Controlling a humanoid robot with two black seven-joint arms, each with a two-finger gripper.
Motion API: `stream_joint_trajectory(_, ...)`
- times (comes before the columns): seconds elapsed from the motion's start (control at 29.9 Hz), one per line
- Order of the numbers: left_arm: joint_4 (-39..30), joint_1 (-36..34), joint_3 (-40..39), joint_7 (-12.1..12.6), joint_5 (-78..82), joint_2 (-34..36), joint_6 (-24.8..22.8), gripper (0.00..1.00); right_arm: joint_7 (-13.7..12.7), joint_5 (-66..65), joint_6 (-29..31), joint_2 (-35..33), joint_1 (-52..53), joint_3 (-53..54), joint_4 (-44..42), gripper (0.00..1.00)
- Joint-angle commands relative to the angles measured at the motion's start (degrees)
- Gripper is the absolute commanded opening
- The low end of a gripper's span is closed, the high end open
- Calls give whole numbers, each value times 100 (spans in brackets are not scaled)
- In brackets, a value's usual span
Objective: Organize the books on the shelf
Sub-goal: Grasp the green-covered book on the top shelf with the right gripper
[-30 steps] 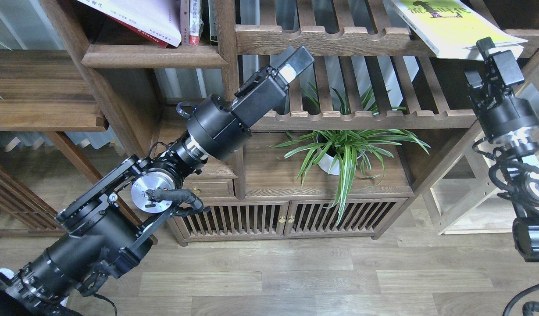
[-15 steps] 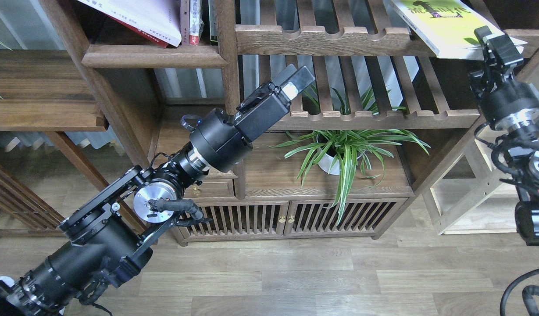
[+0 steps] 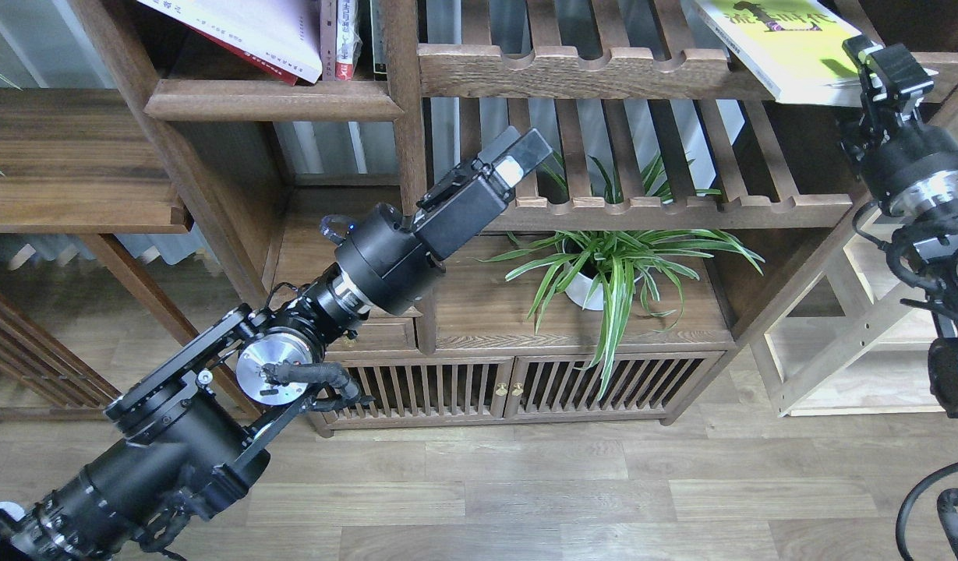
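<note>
The yellow-green book [image 3: 783,39] lies tilted on the top notched rack of the dark-brown shelf [image 3: 276,101], its lower right corner overhanging. My right gripper [image 3: 884,64] reaches up against that corner; its fingers are dark and seen end-on, so any hold is unclear. The white book [image 3: 252,27] rests aslant on the dark red book [image 3: 249,62] on the upper left board. My left gripper [image 3: 519,152] stands in front of the middle slatted rack, its fingers wide open and nothing between them.
Narrow upright volumes [image 3: 344,39] stand next to the white book. A potted spider plant [image 3: 603,273] sits on the cabinet top below my left gripper. A paler bare wooden frame rack [image 3: 853,351] stands at right, a dark wooden table top [image 3: 65,164] at left.
My right gripper shifted slightly at the yellow-green book's corner. My left gripper dropped lower. The books have not moved.
</note>
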Motion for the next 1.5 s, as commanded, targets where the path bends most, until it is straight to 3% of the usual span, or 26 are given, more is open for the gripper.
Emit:
stream_joint_trajectory(0.0,0,2,0,1,0,6,0,99,-52,-9,-3,-11,6,-9,0,72)
stream_joint_trajectory(0.7,0,28,-44,1,-9,-2,0,99,-132,-26,-178,-195,287,-404,0,66)
stream_joint_trajectory(1.24,0,19,-71,1,-9,-2,0,99,-114,-9,15,-99,296,-352,0,26)
stream_joint_trajectory(1.47,-9,10,-88,10,-9,15,0,99,-114,26,533,-46,261,-273,0,5)
